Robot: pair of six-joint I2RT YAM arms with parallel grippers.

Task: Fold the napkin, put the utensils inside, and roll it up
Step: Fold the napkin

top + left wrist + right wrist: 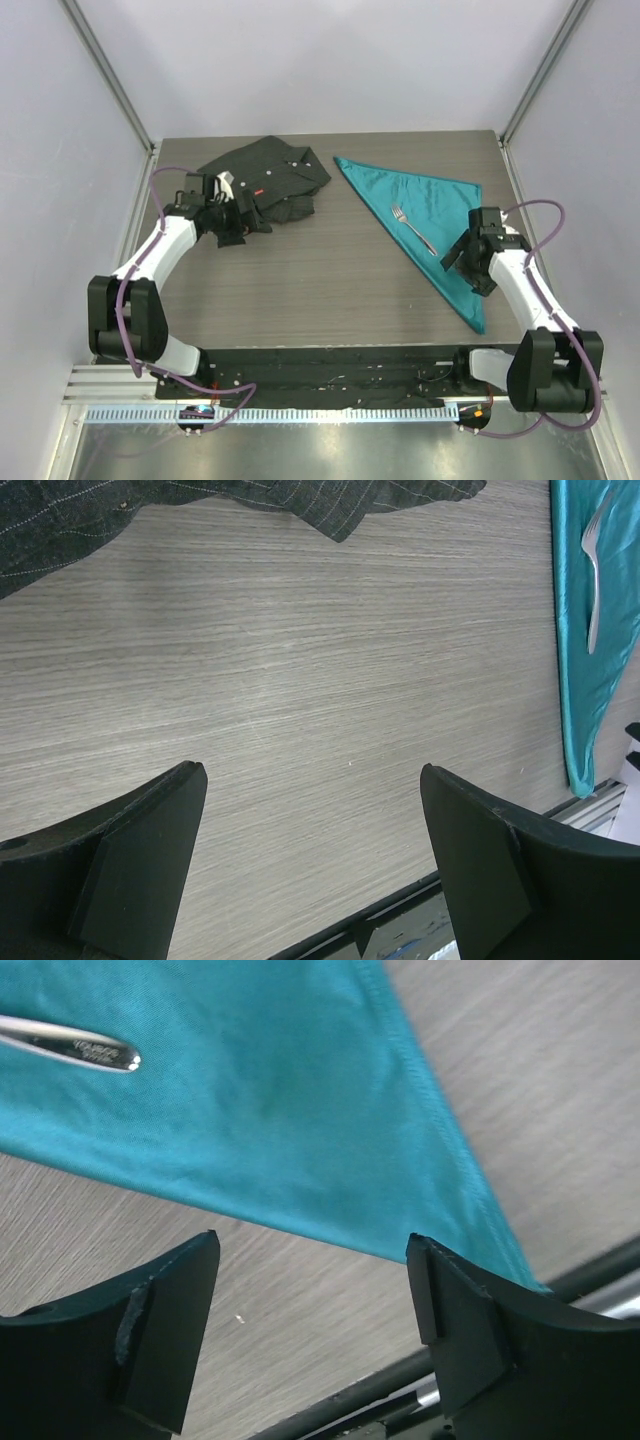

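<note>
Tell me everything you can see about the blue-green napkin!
The napkin is a teal, slightly shiny cloth with a stitched hem, and it lies flat in a triangle shape. It sits on the right side of the wooden table. One tip points toward the dark shirt and another toward the near edge. A small silver fork lies on top of it, close to its long side. The right tool hangs open over its near part, gripping nothing.

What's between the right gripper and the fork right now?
Nothing but napkin cloth and a sliver of bare table. The right wrist view shows it clearest: smooth cloth runs from the open right gripper to the fork handle's end.
</note>
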